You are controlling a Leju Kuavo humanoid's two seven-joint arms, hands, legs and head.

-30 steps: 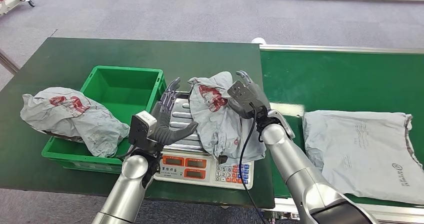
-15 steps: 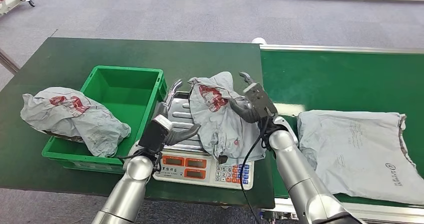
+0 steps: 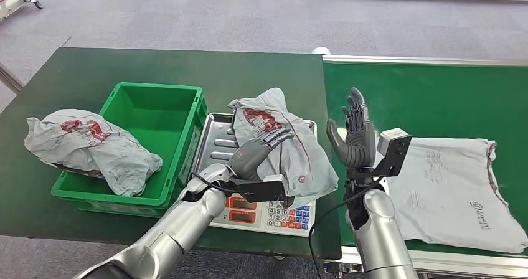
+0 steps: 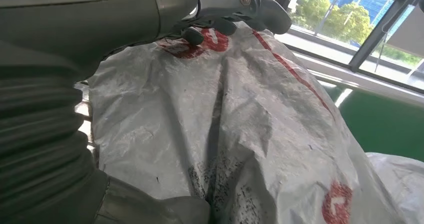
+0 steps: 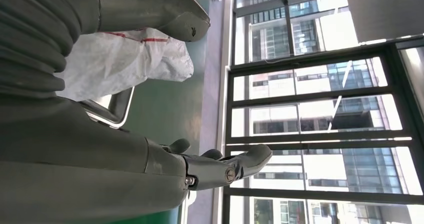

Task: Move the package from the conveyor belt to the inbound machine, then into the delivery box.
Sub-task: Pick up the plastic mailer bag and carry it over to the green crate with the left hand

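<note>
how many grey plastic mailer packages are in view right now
3: one crumpled grey plastic package with red print on the silver scale tray under the left robot hand, one draped over the green crate's edge, one flat on the conveyor belt.

The parcel (image 3: 283, 145) is covering much of the scale's tray (image 3: 215, 143), and the left hand (image 3: 255, 154) lying on it is hiding part of its red print. The left wrist's black camera block is masking part of the scale's displays (image 3: 240, 209). The bag (image 3: 454, 192) on the belt is running behind the right wrist.
</note>
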